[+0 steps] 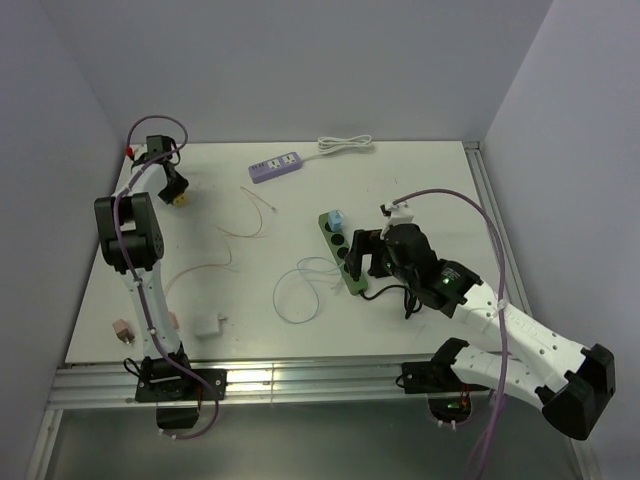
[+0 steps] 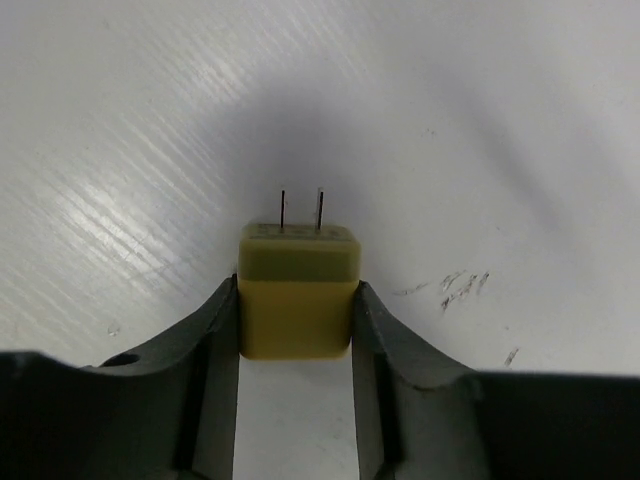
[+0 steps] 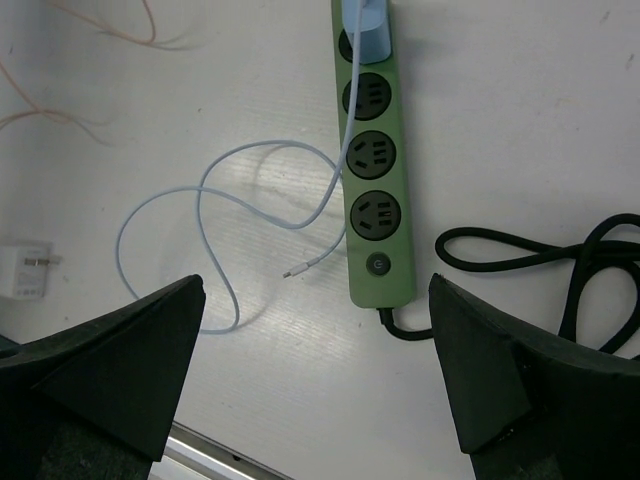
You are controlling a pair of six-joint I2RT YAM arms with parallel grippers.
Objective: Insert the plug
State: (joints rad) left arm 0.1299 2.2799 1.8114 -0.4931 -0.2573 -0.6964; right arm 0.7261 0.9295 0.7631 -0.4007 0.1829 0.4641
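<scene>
My left gripper (image 2: 297, 320) is shut on a yellow plug (image 2: 298, 288), its two prongs pointing away from me over the white table; in the top view it is at the far left (image 1: 179, 196). A green power strip (image 3: 374, 180) lies below my right gripper (image 3: 315, 375), which is open and empty above the strip's switch end (image 1: 362, 262). A light blue plug (image 3: 366, 28) sits in the strip's far socket; three sockets are free. A purple power strip (image 1: 276, 165) lies at the back.
A light blue cable (image 3: 230, 215) loops left of the green strip. The strip's black cord (image 3: 540, 260) coils to the right. A white charger (image 1: 208, 325) lies near the front left. Thin orange wires (image 1: 240, 232) lie mid-table. A white cord bundle (image 1: 346, 145) is at the back.
</scene>
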